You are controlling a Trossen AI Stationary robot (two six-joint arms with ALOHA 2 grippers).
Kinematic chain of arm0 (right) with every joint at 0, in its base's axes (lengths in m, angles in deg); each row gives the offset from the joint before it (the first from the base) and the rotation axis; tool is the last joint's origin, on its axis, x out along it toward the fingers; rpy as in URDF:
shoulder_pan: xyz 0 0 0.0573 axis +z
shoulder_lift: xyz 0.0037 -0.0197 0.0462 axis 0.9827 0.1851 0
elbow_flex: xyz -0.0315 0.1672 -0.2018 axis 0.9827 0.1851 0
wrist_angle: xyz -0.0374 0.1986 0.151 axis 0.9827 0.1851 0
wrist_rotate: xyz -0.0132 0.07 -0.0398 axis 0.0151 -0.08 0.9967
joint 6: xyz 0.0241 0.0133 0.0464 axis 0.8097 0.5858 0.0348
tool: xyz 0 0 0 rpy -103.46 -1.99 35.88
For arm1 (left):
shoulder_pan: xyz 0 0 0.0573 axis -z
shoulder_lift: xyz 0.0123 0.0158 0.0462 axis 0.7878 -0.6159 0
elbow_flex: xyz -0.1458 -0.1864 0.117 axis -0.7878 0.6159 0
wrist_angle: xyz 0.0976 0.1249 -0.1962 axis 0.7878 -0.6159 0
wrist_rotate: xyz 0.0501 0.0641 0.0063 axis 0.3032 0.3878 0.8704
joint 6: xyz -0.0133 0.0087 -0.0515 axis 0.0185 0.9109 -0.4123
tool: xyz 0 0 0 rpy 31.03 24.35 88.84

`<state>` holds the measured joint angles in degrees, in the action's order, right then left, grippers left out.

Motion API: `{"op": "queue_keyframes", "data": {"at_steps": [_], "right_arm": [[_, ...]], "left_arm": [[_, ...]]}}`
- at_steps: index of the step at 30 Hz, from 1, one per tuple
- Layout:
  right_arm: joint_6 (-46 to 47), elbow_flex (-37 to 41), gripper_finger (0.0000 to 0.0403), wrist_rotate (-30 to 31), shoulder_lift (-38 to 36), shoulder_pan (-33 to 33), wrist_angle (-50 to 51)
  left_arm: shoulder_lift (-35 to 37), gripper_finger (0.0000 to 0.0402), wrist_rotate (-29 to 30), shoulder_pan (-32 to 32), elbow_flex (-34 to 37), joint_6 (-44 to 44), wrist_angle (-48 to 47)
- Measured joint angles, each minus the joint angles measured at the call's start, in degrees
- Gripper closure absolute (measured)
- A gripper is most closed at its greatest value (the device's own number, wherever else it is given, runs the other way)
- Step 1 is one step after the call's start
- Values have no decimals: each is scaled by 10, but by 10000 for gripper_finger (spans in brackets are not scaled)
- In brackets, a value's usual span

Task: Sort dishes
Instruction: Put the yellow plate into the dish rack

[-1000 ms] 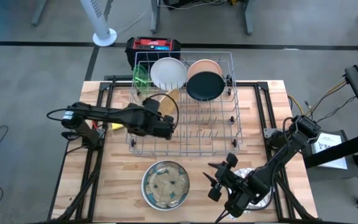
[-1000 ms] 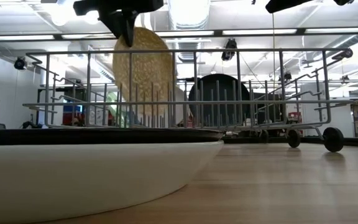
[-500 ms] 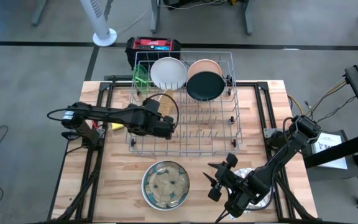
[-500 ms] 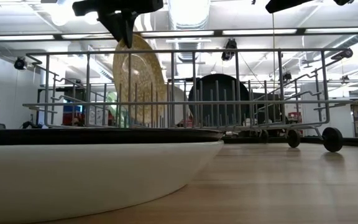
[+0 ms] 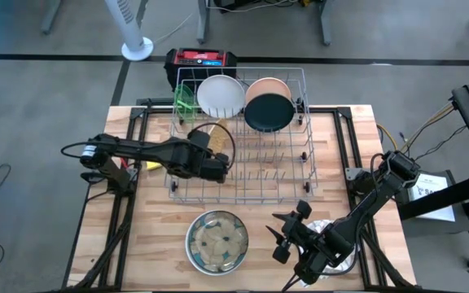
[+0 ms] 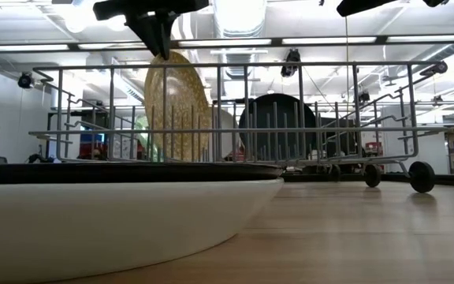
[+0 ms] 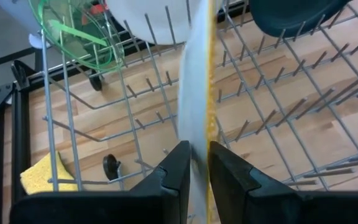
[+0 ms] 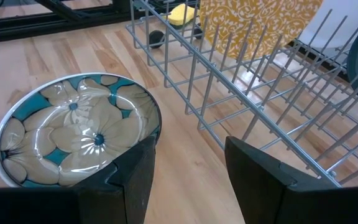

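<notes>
A speckled tan plate (image 6: pixel 176 106) stands on edge inside the wire dish rack (image 5: pixel 287 167), toward its left side, held by my left gripper (image 5: pixel 215 168). In the left wrist view the plate (image 7: pixel 197 93) shows edge-on. At the rack's far end stand a lime-green bowl (image 5: pixel 186 99), a white plate (image 5: pixel 221 95), a peach plate (image 5: pixel 271 85) and a black plate (image 5: pixel 267 112). A floral bowl (image 5: pixel 216 242) sits on the table in front of the rack. My right gripper (image 5: pixel 287 236) is open and empty to the right of that bowl. My left gripper pinches the tan plate's upper rim (image 7: pixel 196 152) between its two fingers (image 7: pixel 178 168), one on each face. The fingers come from above, pointing down into the rack. The plate hangs on edge below them among the tines; I cannot tell whether its lower edge rests on the rack.
A yellow sponge (image 5: pixel 149 164) lies on the table left of the rack. A red and black box (image 5: pixel 202 59) sits behind the rack. A shiny object (image 5: pixel 336 254) lies under my right arm. A large white bowl (image 6: pixel 117 213) fills the near left of the low view.
My left gripper has turned the tan plate about its upright axis, so the low view shows it narrower than before, and has lowered it a little into the rack. My right arm has kept still.
</notes>
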<state>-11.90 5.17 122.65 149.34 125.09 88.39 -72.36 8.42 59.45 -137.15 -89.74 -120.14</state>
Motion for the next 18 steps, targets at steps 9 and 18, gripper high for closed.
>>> {"op": "queue_keyframes", "data": {"at_steps": [9, 18], "right_arm": [[0, 0, 217, 0, 0, 0, 0], [0, 0, 217, 0, 0, 0, 0]], "left_arm": [[0, 356, 0, 0, 0, 10, 20], [0, 356, -7, 0, 0, 18, 30]]}}
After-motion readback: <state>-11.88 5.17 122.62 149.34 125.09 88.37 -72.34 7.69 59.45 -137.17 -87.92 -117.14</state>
